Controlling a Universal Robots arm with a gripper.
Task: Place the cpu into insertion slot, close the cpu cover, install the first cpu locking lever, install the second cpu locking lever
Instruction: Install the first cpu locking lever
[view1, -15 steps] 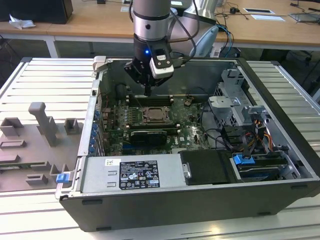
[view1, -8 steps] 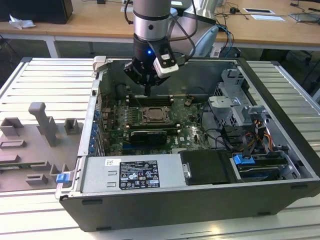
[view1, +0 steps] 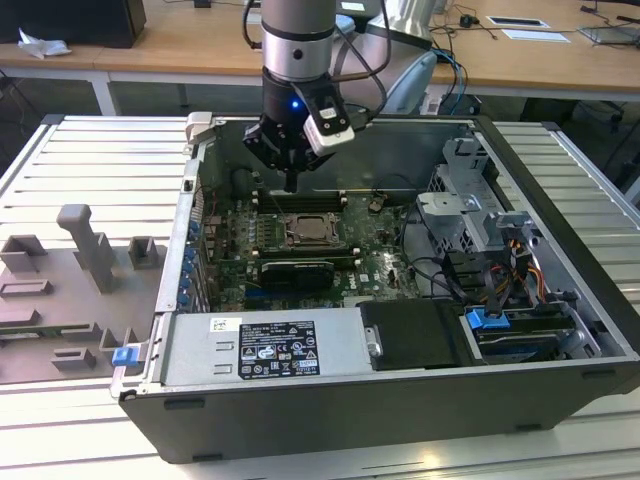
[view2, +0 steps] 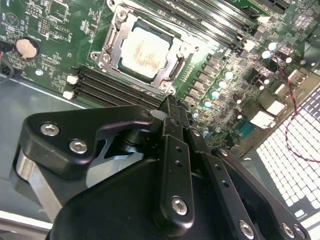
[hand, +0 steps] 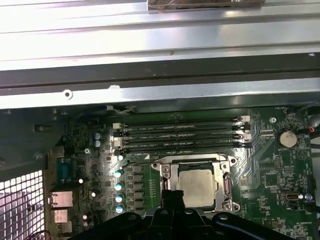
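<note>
The cpu (view1: 308, 231) lies flat in its socket on the green motherboard (view1: 372, 262), its tan-silver top showing in both wrist views (view2: 145, 50) (hand: 198, 186). The cpu cover (view2: 116, 39), a grey metal frame, lies down around it (hand: 172, 176). My gripper (view1: 291, 182) hangs just above the board at the socket's far edge, near the memory slots (hand: 180, 137). Its black fingertips (view2: 169, 109) are pressed together with nothing between them, next to a corner of the socket. I cannot tell how the locking levers stand.
The open computer case has a raised wall (view1: 420, 140) behind the gripper. A long black card (view1: 292, 272) sits near the socket, the power supply (view1: 262, 349) in front of it, and a drive cage with cables (view1: 480, 240) at the exterior view's right. A grey fixture (view1: 80, 262) stands outside at the exterior view's left.
</note>
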